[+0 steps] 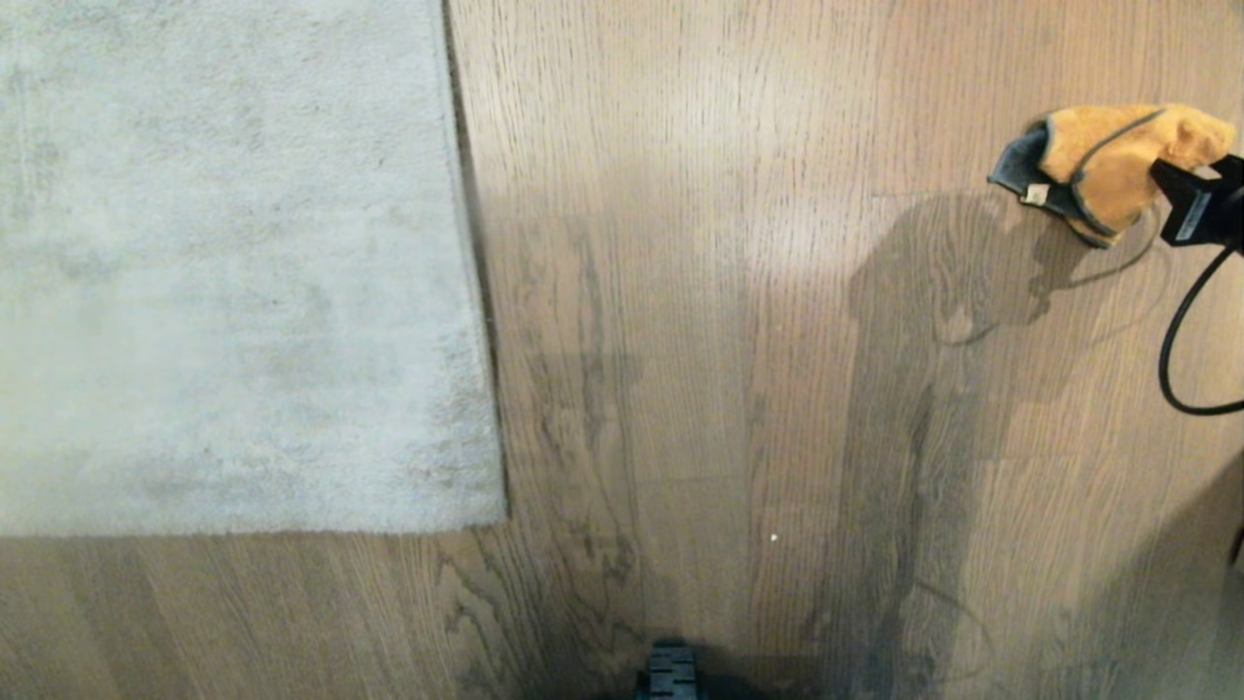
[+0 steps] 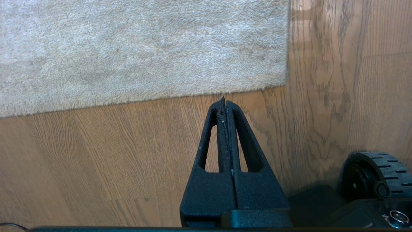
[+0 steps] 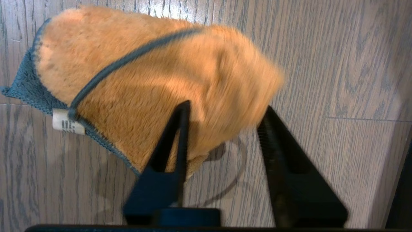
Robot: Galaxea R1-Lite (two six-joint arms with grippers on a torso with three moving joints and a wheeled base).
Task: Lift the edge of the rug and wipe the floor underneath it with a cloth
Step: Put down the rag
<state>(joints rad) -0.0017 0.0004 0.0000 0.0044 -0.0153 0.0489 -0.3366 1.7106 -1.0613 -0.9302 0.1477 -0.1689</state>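
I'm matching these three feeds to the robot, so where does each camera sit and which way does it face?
Head view: on the head, looking down at the floor, the rug edge and the cloth; the right gripper shows.
Left wrist view: behind the shut left gripper, facing the rug corner; a base wheel shows.
Right wrist view: behind the open right gripper, facing the cloth.
Head and left wrist views share the rug corner.

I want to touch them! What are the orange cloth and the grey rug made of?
The cloth looks like fluffy terry or microfibre: soft orange pile, blue-grey stitched trim. The rug looks like short, dense woven pile, matte and nubbly; the exact fibre can't be told.
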